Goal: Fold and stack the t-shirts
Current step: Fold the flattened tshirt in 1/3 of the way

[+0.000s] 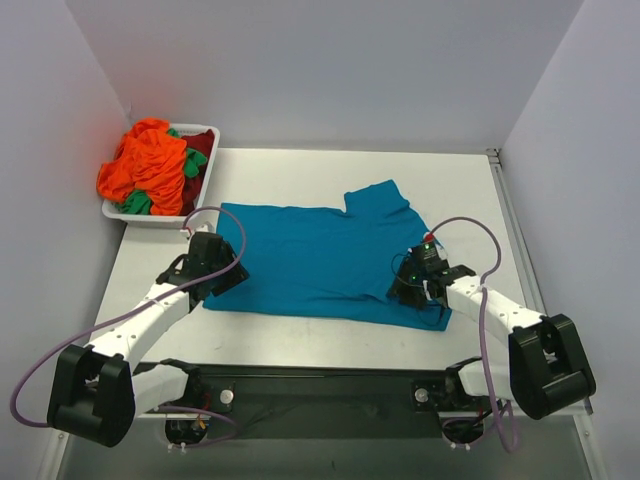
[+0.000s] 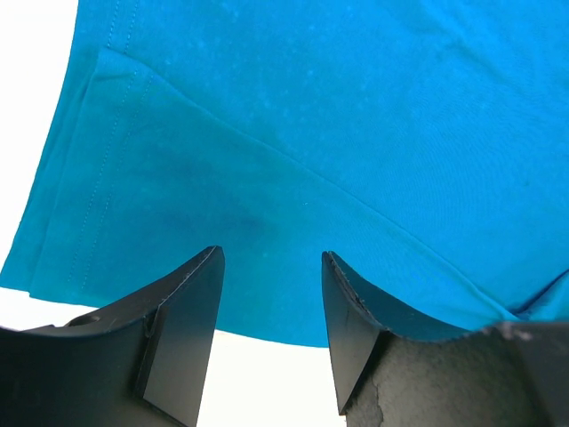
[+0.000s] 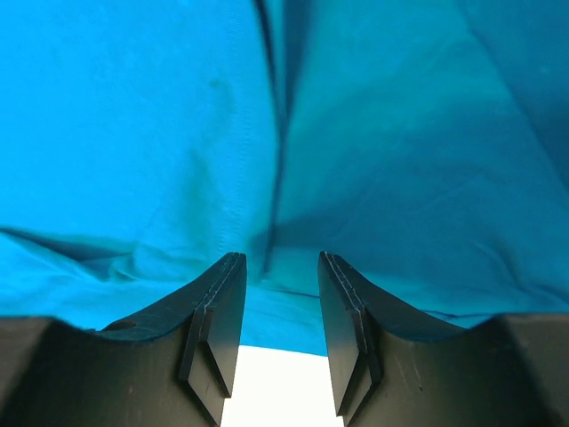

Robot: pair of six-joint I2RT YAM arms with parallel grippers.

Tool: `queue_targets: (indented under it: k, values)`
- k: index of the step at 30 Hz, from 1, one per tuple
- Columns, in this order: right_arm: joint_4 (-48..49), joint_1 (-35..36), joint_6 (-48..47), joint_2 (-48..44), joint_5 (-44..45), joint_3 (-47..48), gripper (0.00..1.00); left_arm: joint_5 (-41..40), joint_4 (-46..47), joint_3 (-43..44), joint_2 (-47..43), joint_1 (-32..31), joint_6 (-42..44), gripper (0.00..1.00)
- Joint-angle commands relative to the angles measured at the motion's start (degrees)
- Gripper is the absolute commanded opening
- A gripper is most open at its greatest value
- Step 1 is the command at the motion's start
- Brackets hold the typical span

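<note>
The teal shirt (image 1: 320, 262) lay flat on the table (image 1: 300, 180), one sleeve poking out far right. The left gripper (image 1: 222, 275) sat at its near-left corner and the right gripper (image 1: 408, 290) over the near-right one. Far left, the tray (image 1: 160, 217) held bunched shirts (image 1: 145, 170), mostly orange.

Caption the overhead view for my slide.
Left pincer and right pincer over a spread teal t-shirt; other shirts heaped in the white tray.

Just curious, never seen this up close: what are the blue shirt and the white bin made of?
The teal-blue t-shirt looks like soft matte knit cloth, perhaps cotton: it creases and shows stitched hems. The white tray looks like smooth rigid plastic, judging by its even, rounded rim.
</note>
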Motion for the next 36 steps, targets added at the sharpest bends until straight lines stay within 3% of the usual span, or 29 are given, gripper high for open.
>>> queue_targets:
  k: [1,13,23,28,33,36]
  values:
    - [3.41,1.32,2.80,0.06,0.33,0.13,0.39,-0.08,0.87,2.05,-1.18,-0.13,0.85,0.58]
    - [5.08,4.75,5.26,2.87,0.59,-0.22,0.37,0.01,0.87,1.87,-1.09,-0.13,0.94,0.58]
    - [5.52,4.75,5.44,7.08,1.20,5.65,0.08,-0.08,1.57,1.43,-0.39,-0.13,0.94,0.58]
    - [5.09,4.75,3.78,12.62,1.03,12.34,0.03,0.54,2.19,1.61,1.01,-0.13,0.59,0.58]
    - [4.03,4.75,1.67,19.30,0.59,20.07,0.05,0.28,2.10,2.13,1.54,-0.04,0.68,0.58]
    - [3.24,4.84,-0.44,22.47,0.42,22.98,0.19,0.10,1.93,2.48,2.15,-0.04,0.77,0.59]
